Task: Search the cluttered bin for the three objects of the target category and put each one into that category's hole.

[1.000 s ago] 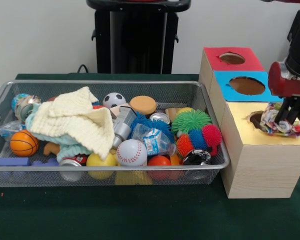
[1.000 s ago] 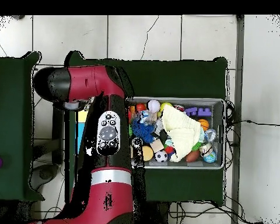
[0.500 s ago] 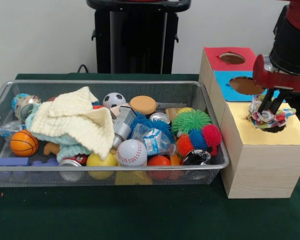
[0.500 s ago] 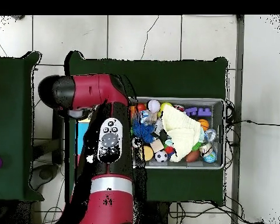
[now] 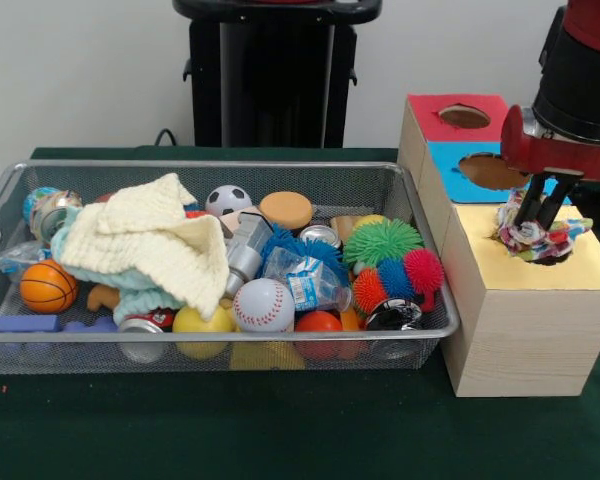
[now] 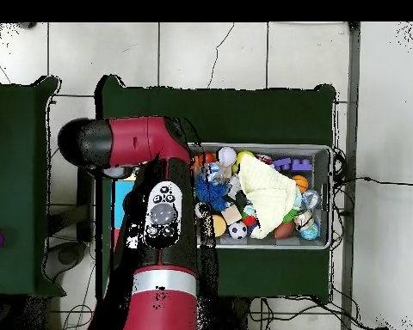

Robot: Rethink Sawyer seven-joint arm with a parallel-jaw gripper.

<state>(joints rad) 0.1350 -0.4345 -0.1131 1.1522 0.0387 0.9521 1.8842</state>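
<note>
My gripper (image 5: 533,222) stands over the hole of the yellow-topped box (image 5: 500,272) at the right. It is shut on a multicoloured rag (image 5: 558,240), which lies bunched on the hole's mouth and covers most of it. In the wire bin (image 5: 220,338), a cream knitted cloth (image 5: 155,240) lies over a light blue cloth (image 5: 130,297) at the left. In the overhead view my arm (image 6: 163,215) hides the gripper and part of the boxes. The bin (image 6: 331,198) and the cream cloth (image 6: 266,193) show to its right.
Behind the yellow box stand a blue-topped box (image 5: 450,185) and a red-topped box (image 5: 425,108), each with an uncovered hole. Balls, cans, spiky toys and a crushed bottle (image 5: 305,285) fill the bin. A black stand (image 5: 270,70) rises behind it.
The gripper carried the rag from the yellow box's right edge leftwards onto the hole; in the last half second it has barely moved. The bin's contents are as before.
</note>
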